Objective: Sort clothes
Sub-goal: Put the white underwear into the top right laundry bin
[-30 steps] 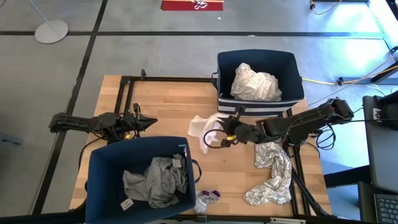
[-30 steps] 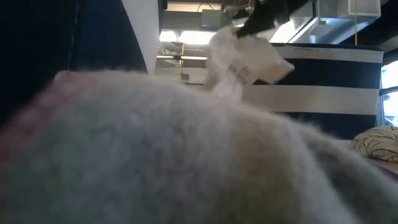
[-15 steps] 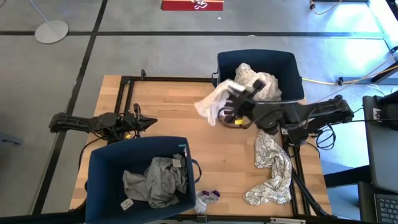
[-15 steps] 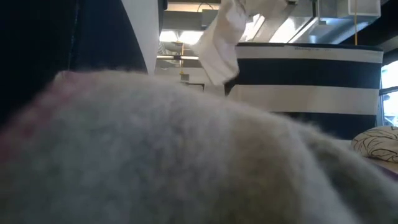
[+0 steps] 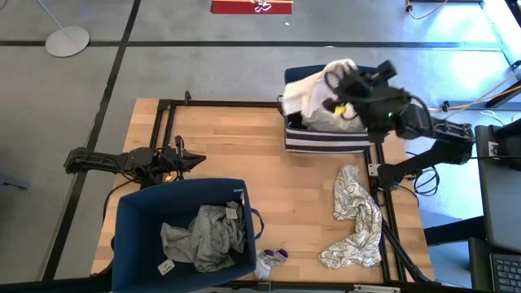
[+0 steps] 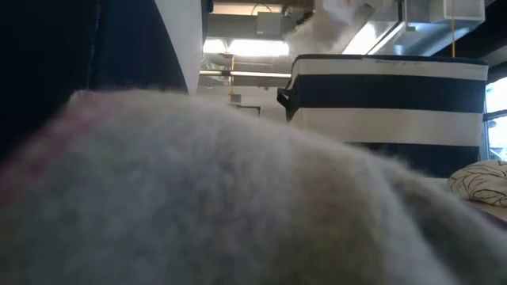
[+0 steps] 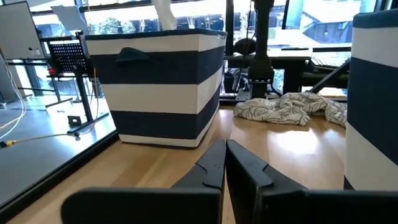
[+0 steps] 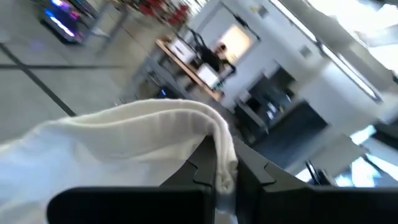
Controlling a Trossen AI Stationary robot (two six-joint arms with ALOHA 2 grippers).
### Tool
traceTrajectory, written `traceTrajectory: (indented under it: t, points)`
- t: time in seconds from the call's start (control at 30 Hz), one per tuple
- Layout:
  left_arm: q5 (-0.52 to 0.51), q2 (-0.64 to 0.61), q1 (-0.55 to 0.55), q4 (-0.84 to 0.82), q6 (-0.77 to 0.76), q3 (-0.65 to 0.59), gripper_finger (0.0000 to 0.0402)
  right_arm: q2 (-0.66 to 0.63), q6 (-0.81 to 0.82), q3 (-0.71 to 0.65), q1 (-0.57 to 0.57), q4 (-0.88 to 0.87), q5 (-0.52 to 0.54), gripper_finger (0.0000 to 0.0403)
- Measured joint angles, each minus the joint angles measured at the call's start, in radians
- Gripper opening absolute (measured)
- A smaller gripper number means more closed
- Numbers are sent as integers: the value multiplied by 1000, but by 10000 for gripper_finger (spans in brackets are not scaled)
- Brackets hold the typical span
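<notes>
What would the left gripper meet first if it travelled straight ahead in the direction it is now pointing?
Probably the striped bin: the left gripper, shut, points over bare table towards that bin's near corner. Depth is unclear, so it might slip just past the corner.

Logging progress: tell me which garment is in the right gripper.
The plain white garment, pinched in the right gripper over the striped bin; the printed garment lies on the table.

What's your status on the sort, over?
Right gripper shut on white garment, held above the far bin. Left gripper shut, idle beside the near bin. Printed garment on table, unsorted. Nothing in the way.
</notes>
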Motion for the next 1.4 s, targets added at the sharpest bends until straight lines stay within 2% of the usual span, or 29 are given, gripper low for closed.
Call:
traceTrajectory:
  t: [0.17,0.4,0.5,0.67,0.83,0.97,1.07,1.2,1.4]
  points:
    - [0,0,0,0,0,0,3,-50,242,0,-119,-270,-64,30]
    - [0,0,0,0,0,0,3,-58,576,-9,-291,-622,-286,30]
    - [0,0,0,1,-1,0,3,-56,637,-53,-363,-663,-386,31]
    - [0,0,0,2,-2,0,3,-56,652,-168,-476,-652,-530,31]
    - [0,0,0,2,-20,0,3,-54,753,-302,-567,-573,-547,31]
    - [0,0,0,2,-22,0,3,-40,781,-365,-621,-563,-604,38]
    - [0,0,0,3,-24,0,3,-29,782,-380,-640,-567,-621,68]
    - [0,0,0,7,-33,0,3,-27,768,-358,-641,-576,-607,130]
    - [0,0,0,7,-41,0,3,-27,786,-201,-640,-712,-692,224]
